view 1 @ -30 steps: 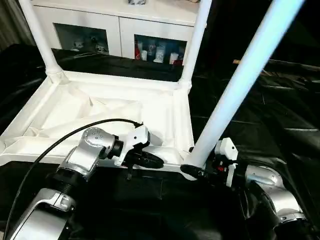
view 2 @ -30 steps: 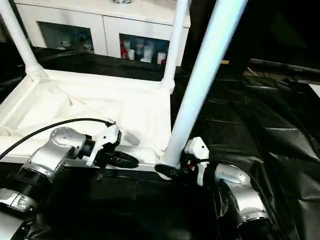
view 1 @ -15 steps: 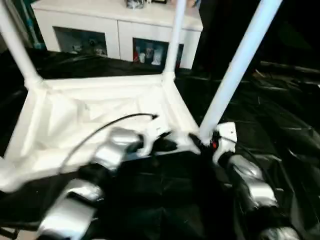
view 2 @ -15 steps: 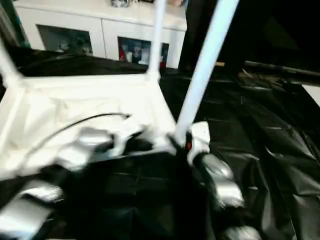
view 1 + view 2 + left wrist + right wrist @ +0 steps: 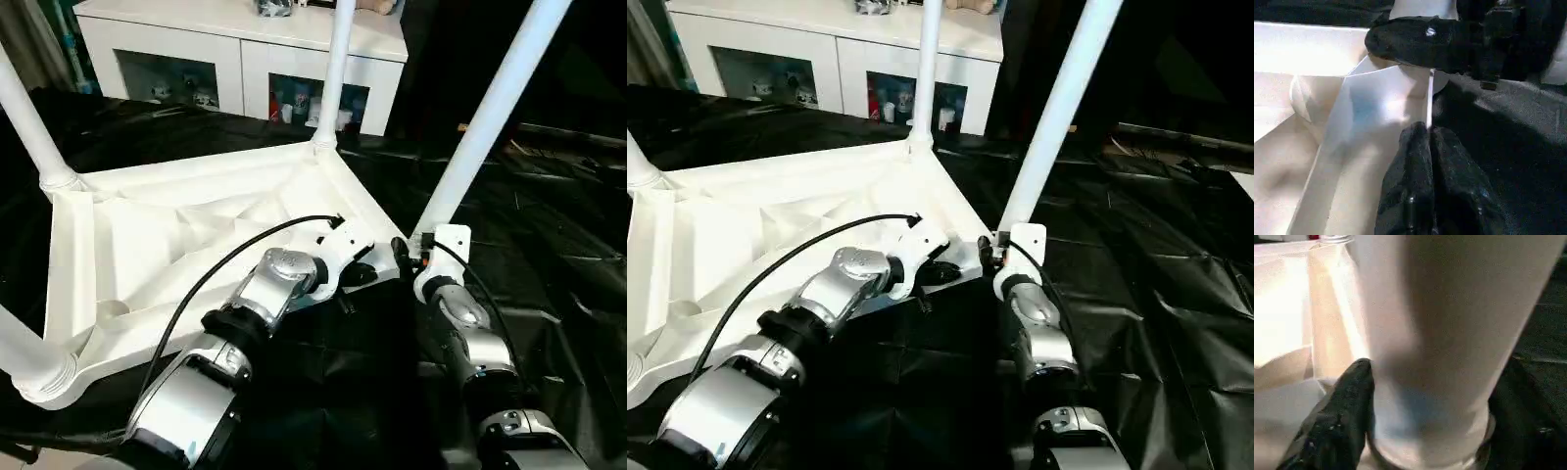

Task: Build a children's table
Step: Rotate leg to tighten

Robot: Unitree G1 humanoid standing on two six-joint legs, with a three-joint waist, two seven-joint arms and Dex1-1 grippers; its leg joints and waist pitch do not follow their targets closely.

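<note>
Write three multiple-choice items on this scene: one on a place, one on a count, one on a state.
1. Where is the right pincer?
A. High up on a leg.
B. Astride the base of a white tapered tube leg.
C. In the middle of the table's underside.

2. How many legs stand on the upturned white plastic children's table?
A. Two.
B. Three.
C. Four.

3. How are the left pincer's fingers?
A. Pressed together.
B. Spread wide.
C. Clamped round a leg.

Key:
1 B, a black finger shows on either side of the leg's base.
2 C, one leg rises at each corner.
3 A, no gap shows between them.
</note>
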